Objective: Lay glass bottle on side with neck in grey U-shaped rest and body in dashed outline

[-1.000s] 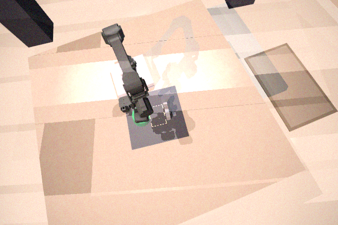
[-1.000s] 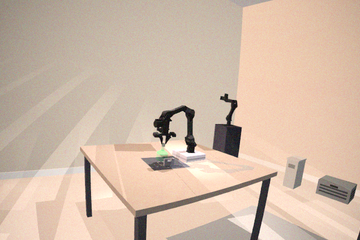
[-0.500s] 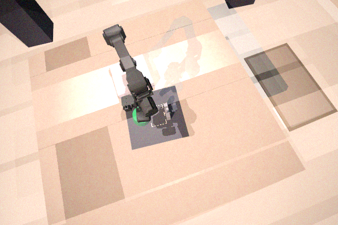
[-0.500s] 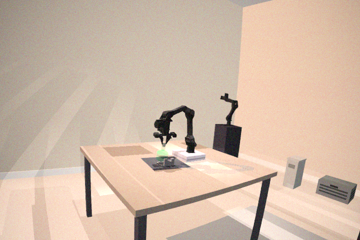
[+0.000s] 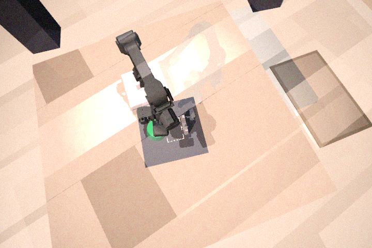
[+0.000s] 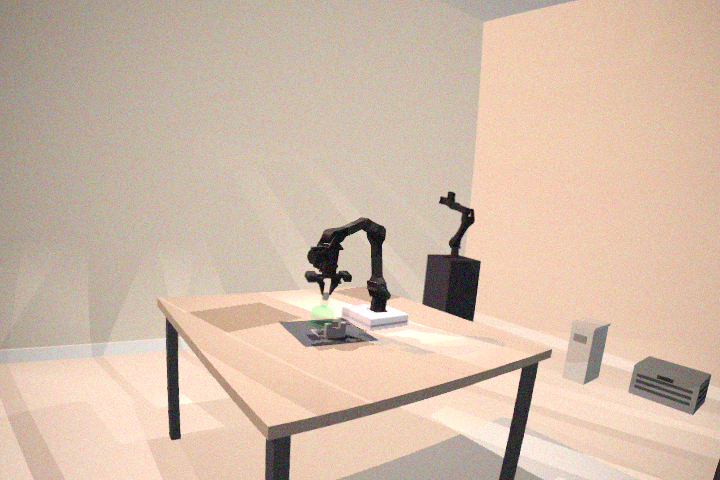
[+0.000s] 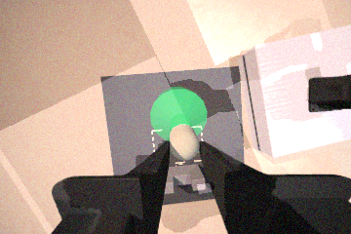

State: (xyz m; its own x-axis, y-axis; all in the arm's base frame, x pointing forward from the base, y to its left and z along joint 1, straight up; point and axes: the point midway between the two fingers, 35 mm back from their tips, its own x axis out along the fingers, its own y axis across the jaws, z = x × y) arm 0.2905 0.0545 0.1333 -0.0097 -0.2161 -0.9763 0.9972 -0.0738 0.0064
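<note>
Carefully, I had the claw (image 5: 155,125) (image 6: 325,294) (image 7: 184,144) pinching the bottle (image 5: 152,128) (image 6: 322,314) (image 7: 178,109); slow tilting toward the desk's near edge (image 6: 409,393) seemed best.

Pale walls (image 6: 230,141) meet behind a wooden table (image 6: 338,373) on dark legs, streaked with bright light.

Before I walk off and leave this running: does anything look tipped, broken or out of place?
Nothing stands out. The green bottle looks whole and roughly upright, its pale top in the pincer, and the grey rest stands on the dark mat.
</note>
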